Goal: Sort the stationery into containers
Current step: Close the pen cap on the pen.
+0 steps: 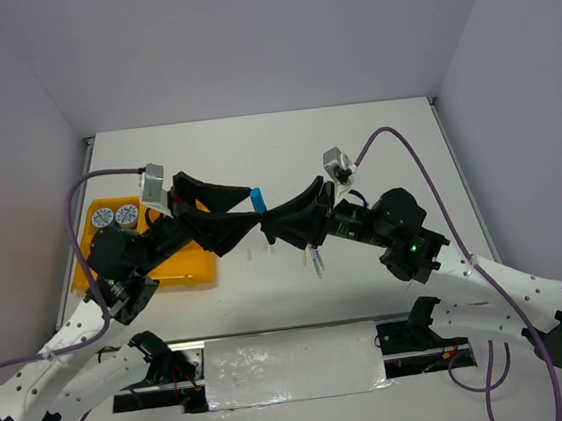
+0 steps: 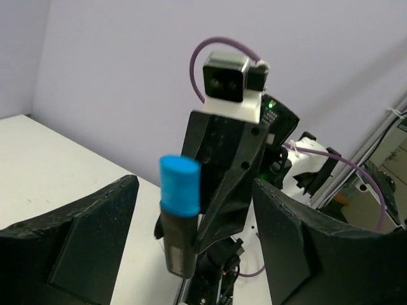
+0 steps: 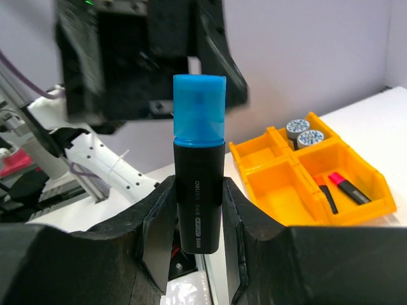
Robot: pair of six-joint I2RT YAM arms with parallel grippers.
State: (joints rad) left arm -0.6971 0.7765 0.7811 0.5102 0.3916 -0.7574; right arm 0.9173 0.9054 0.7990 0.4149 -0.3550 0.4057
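Note:
My right gripper [image 3: 198, 213] is shut on a black marker with a blue cap [image 3: 198, 184] and holds it upright above the table. In the top view the marker [image 1: 257, 201] hangs between the two arms. My left gripper [image 2: 191, 254] is open, its jaws wide on either side of the marker [image 2: 180, 216] without touching it. The yellow-orange tray [image 1: 182, 268] lies at the left, under the left arm. Two round blue-and-white tins [image 1: 114, 216] sit in its far compartment, also seen in the right wrist view [image 3: 304, 132]. A pink-capped marker [image 3: 345, 187] lies in a near compartment.
Thin pale pens [image 1: 316, 260] lie on the white table below the right gripper. Tiny pale bits [image 1: 250, 257] lie right of the tray. A second dark marker [image 3: 324, 194] lies beside the pink-capped one. A shiny metal plate [image 1: 292, 365] runs along the near edge.

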